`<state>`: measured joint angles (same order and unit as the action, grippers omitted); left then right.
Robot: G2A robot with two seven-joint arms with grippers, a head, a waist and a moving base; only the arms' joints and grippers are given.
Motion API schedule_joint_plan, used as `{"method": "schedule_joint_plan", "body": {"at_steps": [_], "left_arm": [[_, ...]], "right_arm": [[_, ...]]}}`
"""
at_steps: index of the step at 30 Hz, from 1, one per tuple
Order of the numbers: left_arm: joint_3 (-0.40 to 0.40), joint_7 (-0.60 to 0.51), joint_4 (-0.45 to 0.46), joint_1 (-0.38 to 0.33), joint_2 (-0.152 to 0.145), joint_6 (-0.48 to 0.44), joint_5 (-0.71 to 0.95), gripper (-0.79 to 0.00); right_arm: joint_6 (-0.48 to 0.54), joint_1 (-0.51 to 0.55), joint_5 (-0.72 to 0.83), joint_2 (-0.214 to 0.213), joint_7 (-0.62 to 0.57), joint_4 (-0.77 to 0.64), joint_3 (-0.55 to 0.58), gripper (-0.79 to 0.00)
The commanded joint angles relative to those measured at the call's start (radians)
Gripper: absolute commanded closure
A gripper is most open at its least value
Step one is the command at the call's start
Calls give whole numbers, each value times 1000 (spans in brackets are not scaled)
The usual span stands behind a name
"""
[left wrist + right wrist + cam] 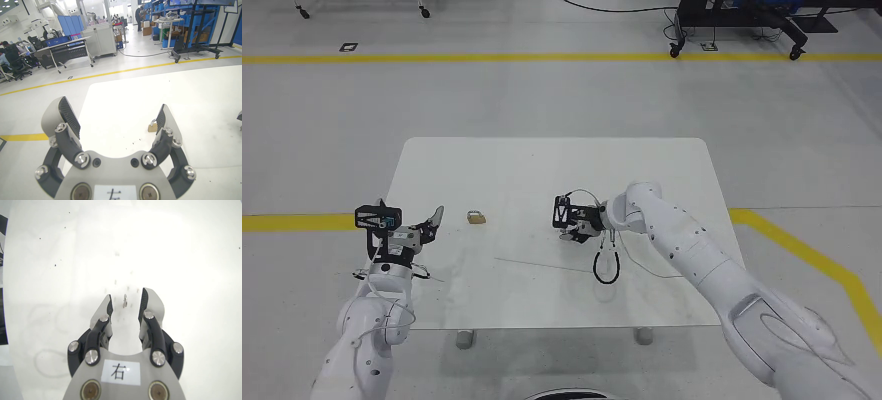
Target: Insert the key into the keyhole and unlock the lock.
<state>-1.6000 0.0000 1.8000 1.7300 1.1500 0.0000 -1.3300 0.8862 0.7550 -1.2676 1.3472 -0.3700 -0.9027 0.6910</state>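
A small brass padlock (475, 217) with a silver shackle lies on the white table (542, 170), left of centre. My left gripper (432, 228) hovers open just left of it. In the left wrist view the padlock (151, 128) sits beyond the open left gripper (113, 104), partly hidden behind one finger (162, 117). My right gripper (572, 232) points down at the table's middle. In the right wrist view a small silver key (125, 300) lies on the table between the fingers of the open right gripper (126, 293), untouched by either pad.
A black cable loop (606, 268) hangs from the right arm over the table, toward the front edge. Faint scuffs and specks mark the tabletop (56, 265). The table's left edge (83, 106) runs close beside the left gripper.
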Motion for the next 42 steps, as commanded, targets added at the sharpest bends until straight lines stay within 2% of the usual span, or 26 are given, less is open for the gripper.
{"method": "schedule_joint_plan", "body": {"at_steps": [1, 3, 10, 17, 20, 23, 25, 29, 31, 42], "left_arm": [[0, 0, 0, 0, 0, 0, 0, -785], [0, 0, 0, 0, 0, 0, 0, -785], [0, 0, 0, 0, 0, 0, 0, -785], [0, 0, 0, 0, 0, 0, 0, -785], [0, 0, 0, 0, 0, 0, 0, -785], [0, 0, 0, 0, 0, 0, 0, -785], [0, 0, 0, 0, 0, 0, 0, -785], [0, 0, 0, 0, 0, 0, 0, -785], [0, 0, 0, 0, 0, 0, 0, -785], [0, 0, 0, 0, 0, 0, 0, -785]], "right_arm": [[0, -13, -7, 11, 10, 27, -19, -114], [3, -22, -17, 18, 23, 45, -33, 0], [-1, -35, -51, 21, 84, 60, -37, 0], [9, 10, -96, -23, 168, -54, 29, 0], [-23, 68, -84, -56, 259, -143, 109, 0], [-62, 172, 15, -92, 394, -223, 234, 0], [-177, 243, 11, -115, 426, -309, 318, 0], [-177, 449, 73, -158, 592, -489, 477, 0], [-110, 528, 130, -173, 637, -542, 539, 0], [-92, 536, 137, -176, 640, -548, 548, 0]]}}
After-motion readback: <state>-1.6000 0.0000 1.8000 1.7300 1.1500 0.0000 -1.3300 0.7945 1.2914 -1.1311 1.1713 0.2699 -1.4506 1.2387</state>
